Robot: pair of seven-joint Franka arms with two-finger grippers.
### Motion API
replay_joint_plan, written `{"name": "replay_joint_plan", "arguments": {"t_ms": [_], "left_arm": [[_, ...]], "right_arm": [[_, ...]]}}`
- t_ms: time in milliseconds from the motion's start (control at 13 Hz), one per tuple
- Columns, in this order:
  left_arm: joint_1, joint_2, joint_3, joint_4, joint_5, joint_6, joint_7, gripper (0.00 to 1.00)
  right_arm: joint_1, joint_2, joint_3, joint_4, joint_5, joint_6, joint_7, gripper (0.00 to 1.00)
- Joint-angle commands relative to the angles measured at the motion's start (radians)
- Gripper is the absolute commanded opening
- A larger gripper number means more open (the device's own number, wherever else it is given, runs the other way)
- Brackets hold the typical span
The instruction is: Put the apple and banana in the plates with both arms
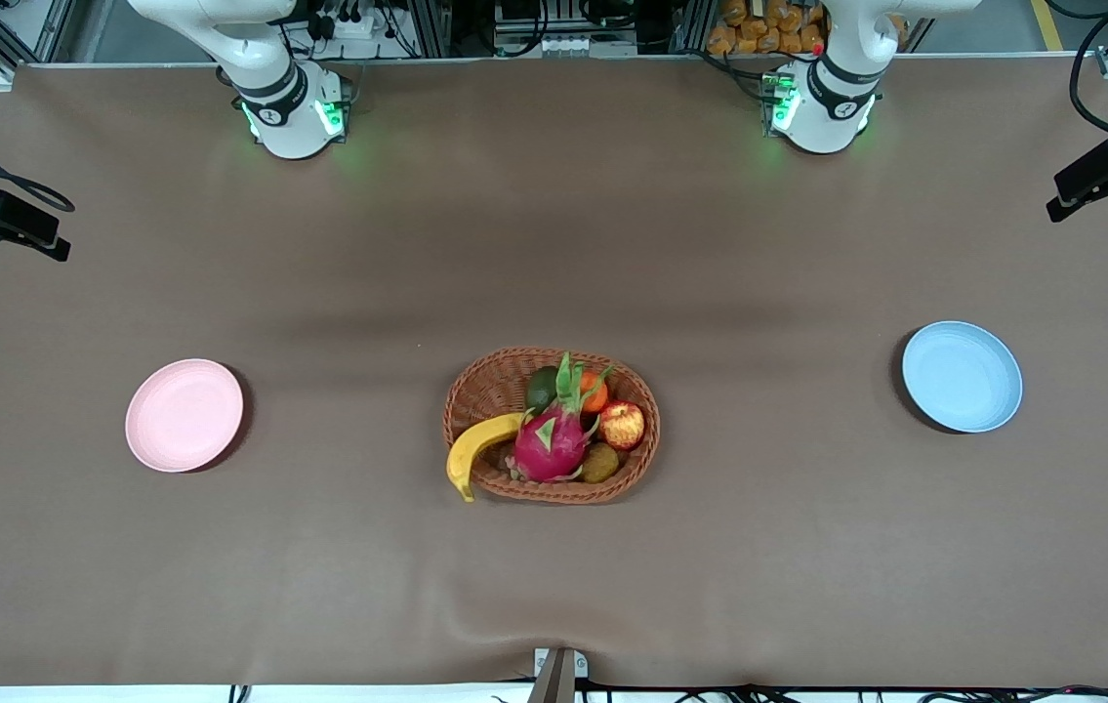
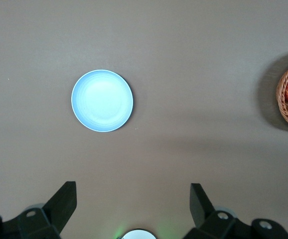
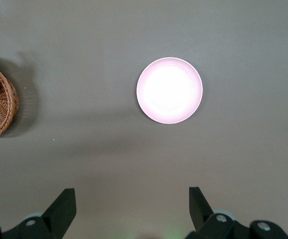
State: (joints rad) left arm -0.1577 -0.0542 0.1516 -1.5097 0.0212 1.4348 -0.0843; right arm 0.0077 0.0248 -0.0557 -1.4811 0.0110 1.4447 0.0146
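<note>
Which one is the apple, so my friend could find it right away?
Look at the oval brown wicker basket in the middle of the table. The small round red apple with yellowish patches sits in it toward the left arm's end, beside the big magenta dragon fruit. It is red and yellow, unlike the smaller plain orange fruit next to it.
</note>
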Motion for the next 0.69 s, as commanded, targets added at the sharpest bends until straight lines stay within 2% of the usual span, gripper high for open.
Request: {"name": "replay_joint_plan", "arguments": {"t_ms": [0, 615], "left_arm": [[-0.011, 0.025, 0.000, 0.036, 0.025, -0.028, 0.006, 1.00], [-0.014, 0.057, -0.004, 0.022, 0.009, -0.028, -0.008, 1.00]], "right_arm": [[-0.002, -0.014, 0.002, -0.001, 0.010, -0.012, 0.008, 1.00], [-0.002, -0.013, 0.004, -0.001, 0.010, -0.012, 0.008, 1.00]]}}
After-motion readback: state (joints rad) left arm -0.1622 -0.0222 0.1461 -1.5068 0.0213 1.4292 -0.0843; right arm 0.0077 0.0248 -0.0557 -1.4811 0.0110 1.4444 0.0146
